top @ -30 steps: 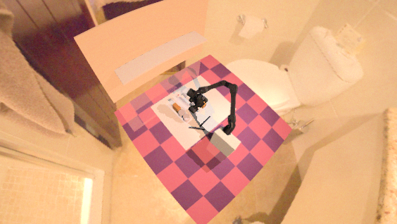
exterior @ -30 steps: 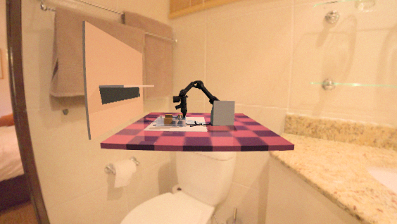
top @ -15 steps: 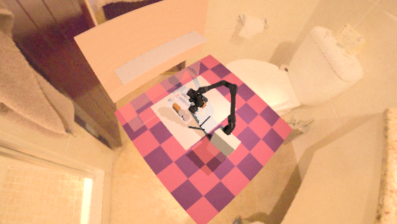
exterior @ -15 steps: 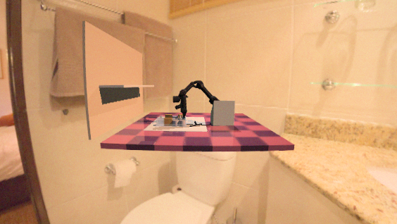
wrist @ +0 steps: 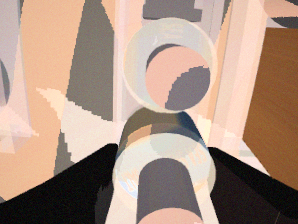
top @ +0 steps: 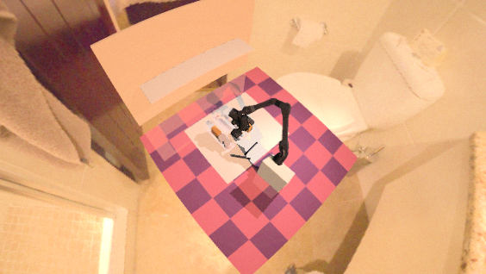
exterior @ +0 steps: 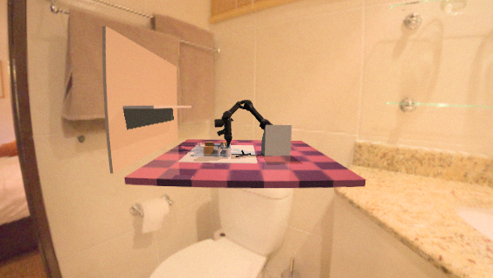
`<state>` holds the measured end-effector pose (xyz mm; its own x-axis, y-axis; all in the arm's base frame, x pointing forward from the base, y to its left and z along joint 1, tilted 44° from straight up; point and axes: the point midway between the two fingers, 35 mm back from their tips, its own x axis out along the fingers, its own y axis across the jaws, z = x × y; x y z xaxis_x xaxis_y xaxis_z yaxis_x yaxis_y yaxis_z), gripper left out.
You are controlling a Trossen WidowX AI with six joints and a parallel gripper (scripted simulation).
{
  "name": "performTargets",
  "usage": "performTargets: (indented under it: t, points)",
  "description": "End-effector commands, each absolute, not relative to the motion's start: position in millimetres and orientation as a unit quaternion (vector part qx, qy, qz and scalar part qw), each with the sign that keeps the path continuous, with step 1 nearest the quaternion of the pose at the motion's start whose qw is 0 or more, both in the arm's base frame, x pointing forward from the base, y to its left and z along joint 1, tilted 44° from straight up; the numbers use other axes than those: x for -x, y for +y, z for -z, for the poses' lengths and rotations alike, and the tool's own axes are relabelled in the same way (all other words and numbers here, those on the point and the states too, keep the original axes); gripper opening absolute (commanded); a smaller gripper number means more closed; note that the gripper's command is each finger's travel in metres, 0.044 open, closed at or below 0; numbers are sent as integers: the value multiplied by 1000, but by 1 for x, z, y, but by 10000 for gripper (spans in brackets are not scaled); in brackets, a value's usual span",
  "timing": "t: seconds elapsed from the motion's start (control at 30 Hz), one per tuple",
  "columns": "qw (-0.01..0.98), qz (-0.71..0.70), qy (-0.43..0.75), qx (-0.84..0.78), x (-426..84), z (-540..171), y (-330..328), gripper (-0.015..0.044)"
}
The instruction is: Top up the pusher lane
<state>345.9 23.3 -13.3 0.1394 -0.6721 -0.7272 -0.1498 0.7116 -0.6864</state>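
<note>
My gripper (wrist: 161, 155) (exterior: 228, 144) is shut on a pale, see-through jar (wrist: 165, 146) with a dark round core and pinkish top. In the wrist view it is at the bottom centre, between the black fingertips. A like jar (wrist: 134, 62) stands right behind it, in line, inside the lane (wrist: 231, 82) between its clear side walls. The two jars overlap in the view; whether they touch cannot be told. A grey block (wrist: 172, 13), perhaps part of the pusher, shows behind the rear jar. The front stop and the held jar's base are hidden.
A brown-orange block (wrist: 275, 100) (top: 216, 131) (exterior: 209, 148) stands beside the lane, right in the wrist view. Other clear walls are to the left. Thin black rods (top: 239, 156) lie near the arm's grey base box (top: 273, 176) (exterior: 278, 140). An upright panel (top: 172, 52) (exterior: 140, 79) with a shelf rises behind.
</note>
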Motion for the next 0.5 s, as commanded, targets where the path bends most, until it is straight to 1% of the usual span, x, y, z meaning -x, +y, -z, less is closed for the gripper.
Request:
performTargets:
  t: [0.0, 0.47]
  points:
    - [692, 194, 616, 324, -356, 10, 26, 0]
    - [692, 194, 616, 324, -357, 10, 27, 0]
